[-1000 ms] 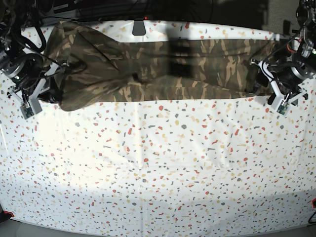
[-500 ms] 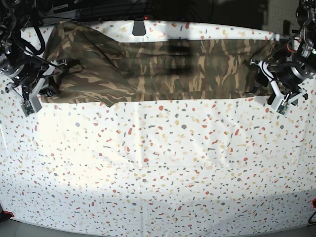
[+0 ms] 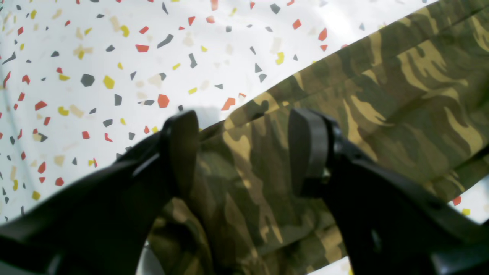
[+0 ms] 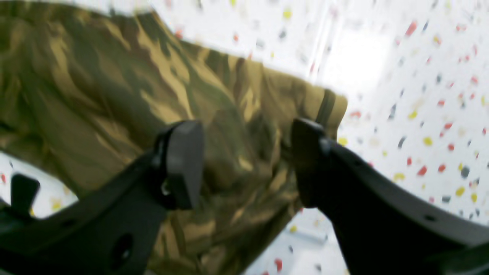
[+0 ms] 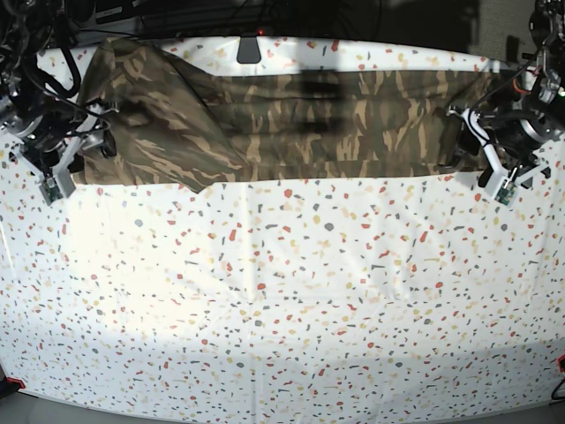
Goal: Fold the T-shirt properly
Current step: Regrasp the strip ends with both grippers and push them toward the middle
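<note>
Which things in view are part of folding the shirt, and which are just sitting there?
Part of the job:
- T-shirt, camouflage, lying in a long band across the far side of the table
- left gripper, jaws apart over the cloth
- right gripper, jaws apart over the cloth

Just there:
- speckled table cover
- black clip at the far edge

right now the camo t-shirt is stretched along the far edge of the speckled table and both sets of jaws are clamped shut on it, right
Not quite. The T-shirt does lie stretched along the far edge of the speckled table, but both wrist views show the left gripper and right gripper with jaws open, cloth lying loose between them.
</note>
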Tool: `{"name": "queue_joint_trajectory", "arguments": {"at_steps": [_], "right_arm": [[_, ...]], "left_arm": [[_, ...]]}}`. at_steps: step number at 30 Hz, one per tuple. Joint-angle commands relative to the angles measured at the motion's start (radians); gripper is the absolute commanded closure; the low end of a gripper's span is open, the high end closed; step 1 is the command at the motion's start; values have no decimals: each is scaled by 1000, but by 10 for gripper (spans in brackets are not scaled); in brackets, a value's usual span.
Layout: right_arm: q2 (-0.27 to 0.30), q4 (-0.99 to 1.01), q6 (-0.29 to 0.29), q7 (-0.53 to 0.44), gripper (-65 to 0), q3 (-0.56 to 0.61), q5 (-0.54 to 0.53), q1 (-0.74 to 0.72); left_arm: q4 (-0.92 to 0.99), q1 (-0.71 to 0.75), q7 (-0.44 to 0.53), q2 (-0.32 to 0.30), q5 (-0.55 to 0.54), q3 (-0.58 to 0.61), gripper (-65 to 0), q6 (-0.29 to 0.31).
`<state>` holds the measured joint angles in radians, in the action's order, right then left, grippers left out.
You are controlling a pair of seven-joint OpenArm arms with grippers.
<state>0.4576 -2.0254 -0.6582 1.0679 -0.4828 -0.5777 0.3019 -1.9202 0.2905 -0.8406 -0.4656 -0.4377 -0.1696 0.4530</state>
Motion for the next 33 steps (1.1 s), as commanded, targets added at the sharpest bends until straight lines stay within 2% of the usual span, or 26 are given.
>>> {"name": "queue_joint_trajectory", "arguments": {"at_steps": [1,3,6,8,10,14,16,19,23,27,30,33], "right_arm": [[16,-14,4,-31,-369,-7,-6,-8],[16,-14,4,-66,-369,-7,-53,-8],[16,-14,1,-72,-369,-6,-198,-8],[16,-14,0,-59,-369,3,-202,-5],[6,-14,-1,-26,-369,29,-159,-4],[-61,-4,-7,-21,-369,126,34,9],[-84,27,-7,-39,-369,195,110,23],[-87,128,2,-100,-369,304,222,30],[-76,294,127,-219,-369,403,380,-4],[-73,438,172,-238,-369,437,402,-105],[-73,511,181,-240,-369,443,391,-194],[-73,562,180,-240,-369,443,392,-271]], "left_arm": [[-19,-8,18,-14,-8,-8,-363,3],[-19,-8,2,-14,-9,-8,-363,1],[-18,1,-39,-13,-66,-8,-363,1],[-13,24,-22,7,-90,-8,-363,3],[10,47,-11,50,-77,-8,-363,3],[69,79,-23,140,-49,-7,-363,3],[98,85,-41,178,-47,-6,-363,4],[175,86,-7,219,-9,-6,-362,6],[343,53,27,227,31,-6,-362,4],[521,-53,27,227,45,-6,-362,4],[620,-137,27,227,47,-6,-362,6],[690,-206,45,227,95,-6,-362,8]]}}
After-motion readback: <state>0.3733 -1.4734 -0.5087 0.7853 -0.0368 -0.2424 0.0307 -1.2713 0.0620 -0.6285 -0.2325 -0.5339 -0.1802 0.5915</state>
